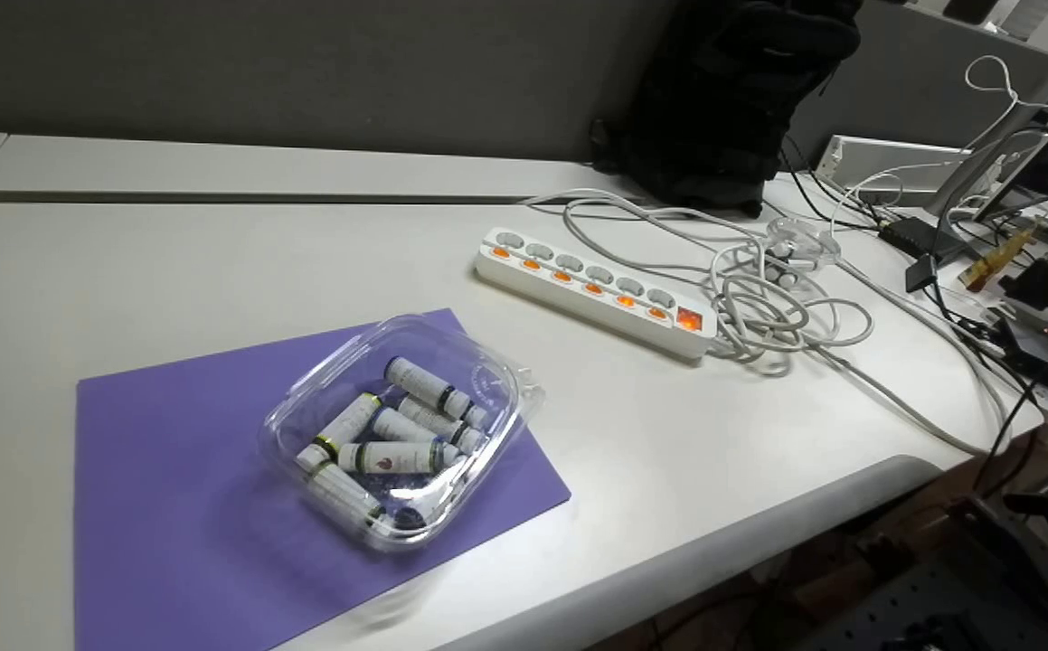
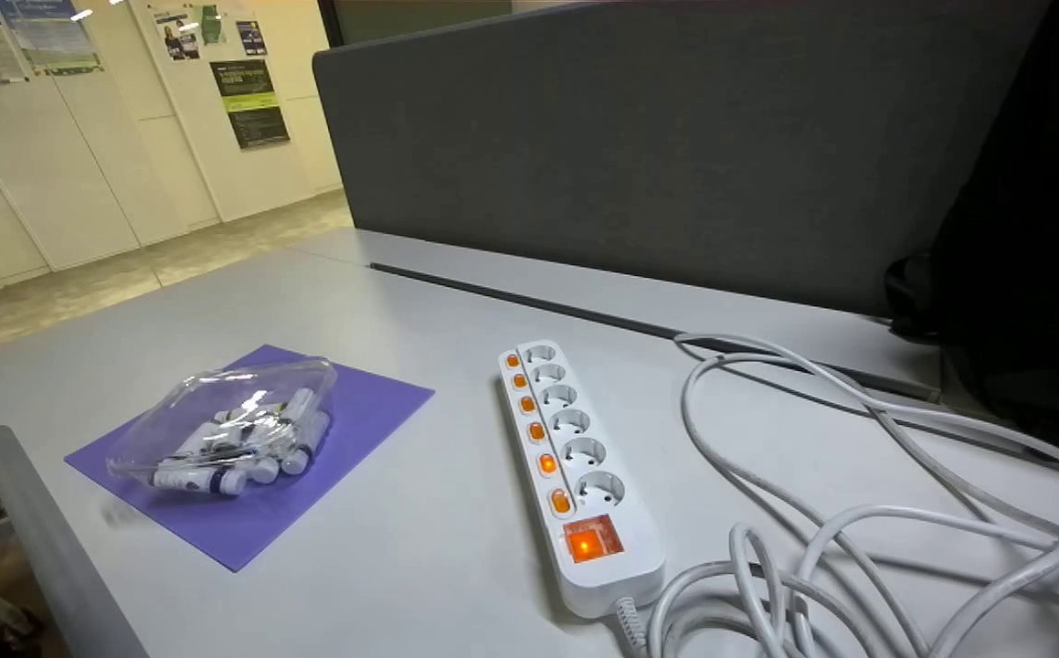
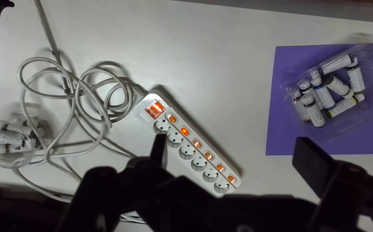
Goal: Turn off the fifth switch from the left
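Fifth switch from left (image 1: 625, 301): lit, on power strip (image 1: 569, 301), one small switch (image 1: 657, 314) between it and main switch (image 1: 689, 319). Tool (image 3: 231, 145): jaws wide apart, strip partly visible between. Clear tub (image 1: 460, 362) of vials (image 1: 397, 457): apart from strip, on purple sheet (image 1: 171, 452).

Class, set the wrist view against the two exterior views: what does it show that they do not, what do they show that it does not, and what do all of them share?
Only the wrist view: the dark hand, its fingers spread wide.

Only the exterior views: the grey partition in both, and wall posters in an exterior view.

Shared: the white power strip, with its large switch and the fifth small switch, counted from the opposite end, both glowing; also the clear container of small bottles on the purple sheet.
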